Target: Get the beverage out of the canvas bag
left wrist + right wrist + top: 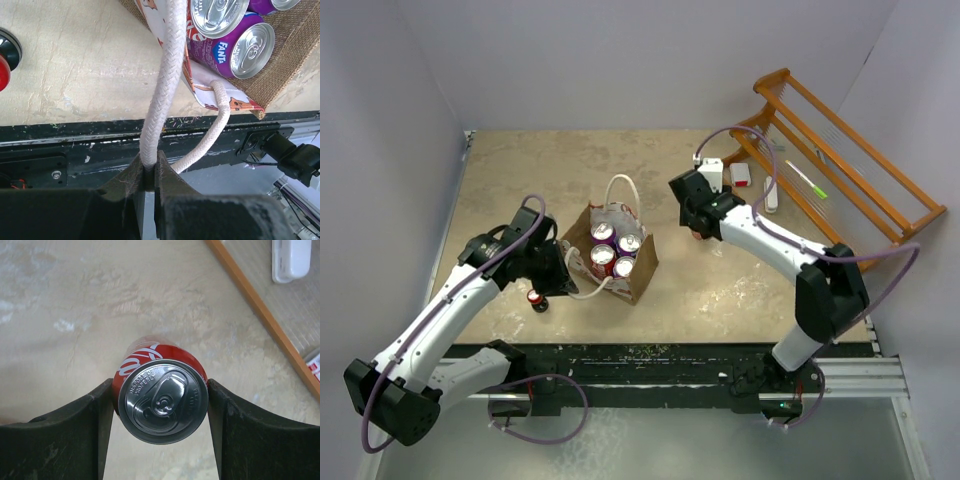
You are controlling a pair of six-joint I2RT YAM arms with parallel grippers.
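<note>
Both tight: left pincer [149, 172] on canvas bag [642, 278] handle [162, 90], right pincer [160, 405] on red can [165, 402], base hidden.

Overhead, wrist close-ups; shared canvas bag [642, 278]

Red bottle cap [3, 70] cut off at left edge, purple can [262, 6] cropped at top

The end effector [160, 390] clamps a red can [165, 402] between its two dark fingers [70, 435], one pressed to each side. The can's silver top, with its tab flat, faces the camera. Beyond the can lies a beige, mottled surface [75, 305]. Ahead and to the right a wooden rail [260, 315] runs diagonally. Past the rail are a white block [291, 260] and, at the frame's edge, a red-and-white item [315, 365].
</note>
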